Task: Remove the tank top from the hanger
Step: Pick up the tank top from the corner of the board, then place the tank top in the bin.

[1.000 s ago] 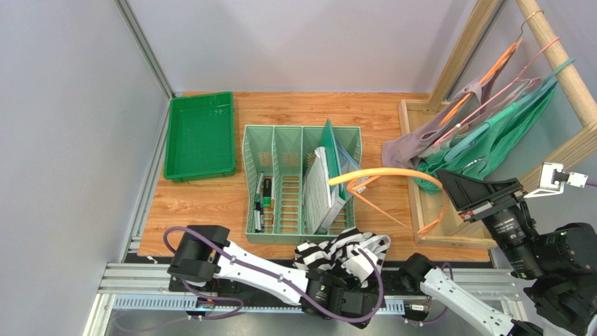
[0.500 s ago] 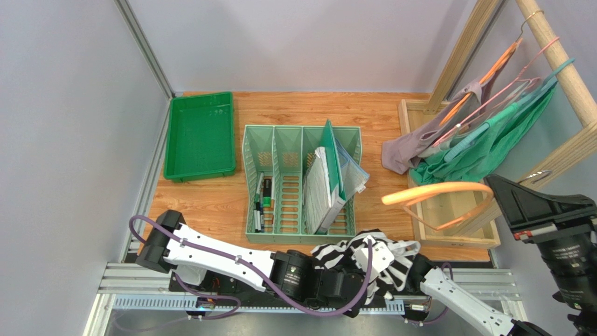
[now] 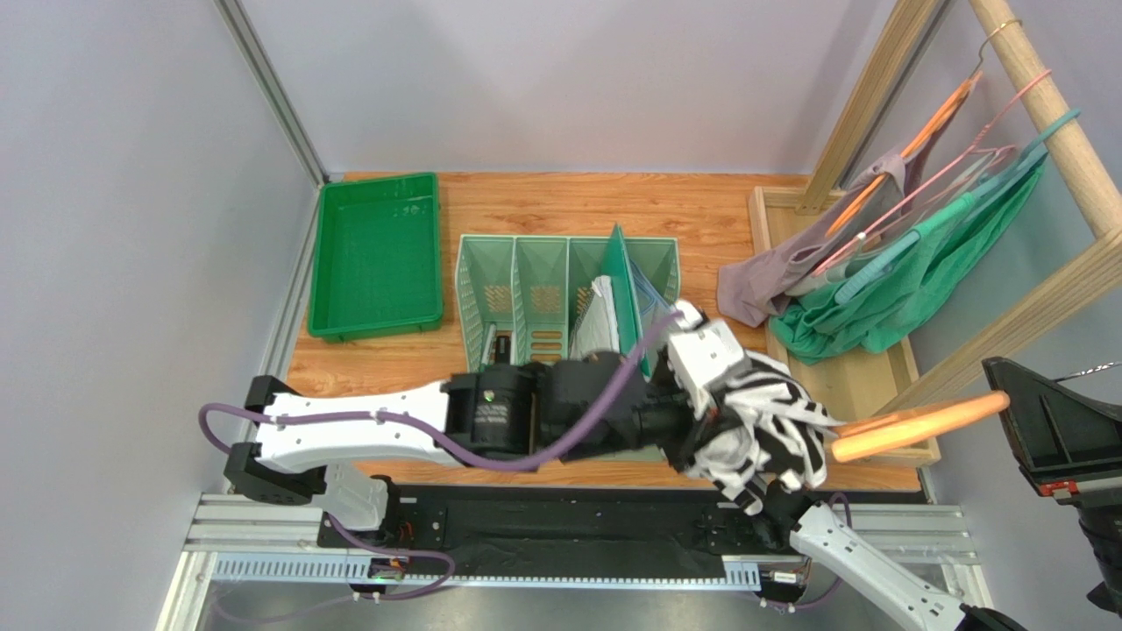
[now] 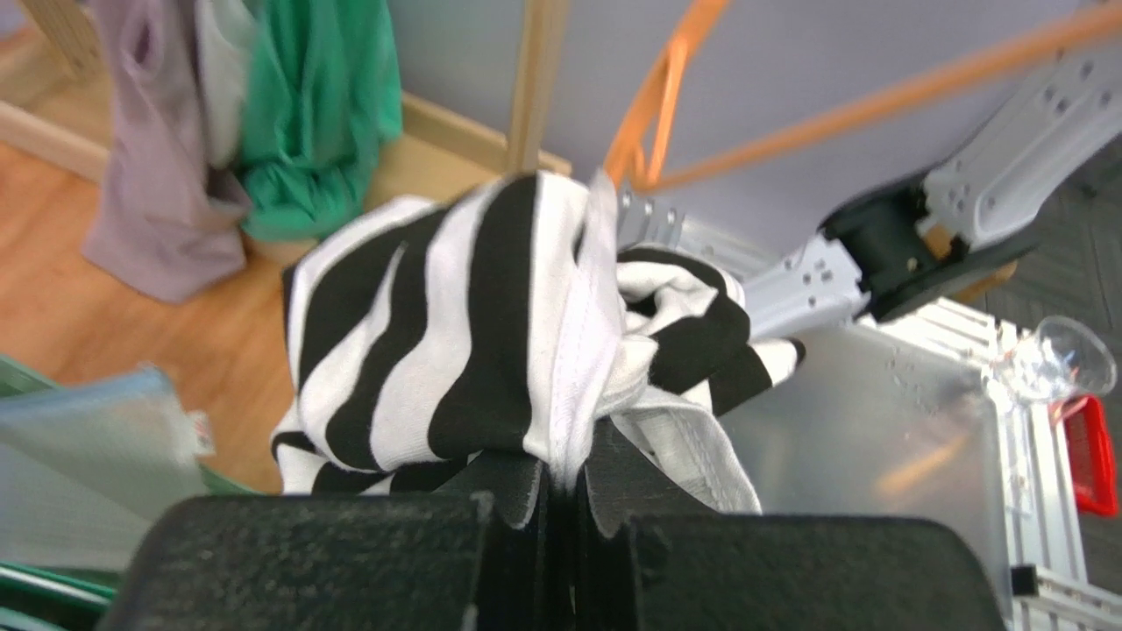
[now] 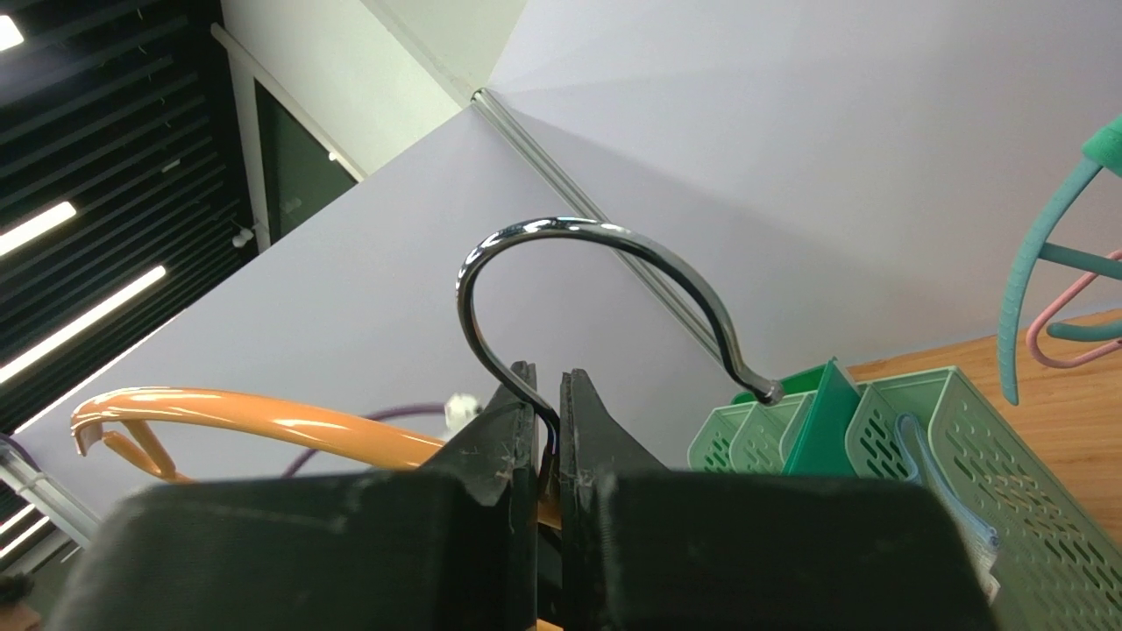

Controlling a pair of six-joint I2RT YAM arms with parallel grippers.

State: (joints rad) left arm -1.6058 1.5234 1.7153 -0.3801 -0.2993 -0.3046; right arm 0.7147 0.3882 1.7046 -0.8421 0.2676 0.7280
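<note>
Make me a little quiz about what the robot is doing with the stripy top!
1. True or false: the left pincer is shut on the tank top.
2. What does the right pincer hold? A) a cup B) the orange hanger C) a ball
3. Fill in: the tank top's stripes are black and ____.

Key: 1 true; 2 B, gripped at its metal hook; 3 white.
</note>
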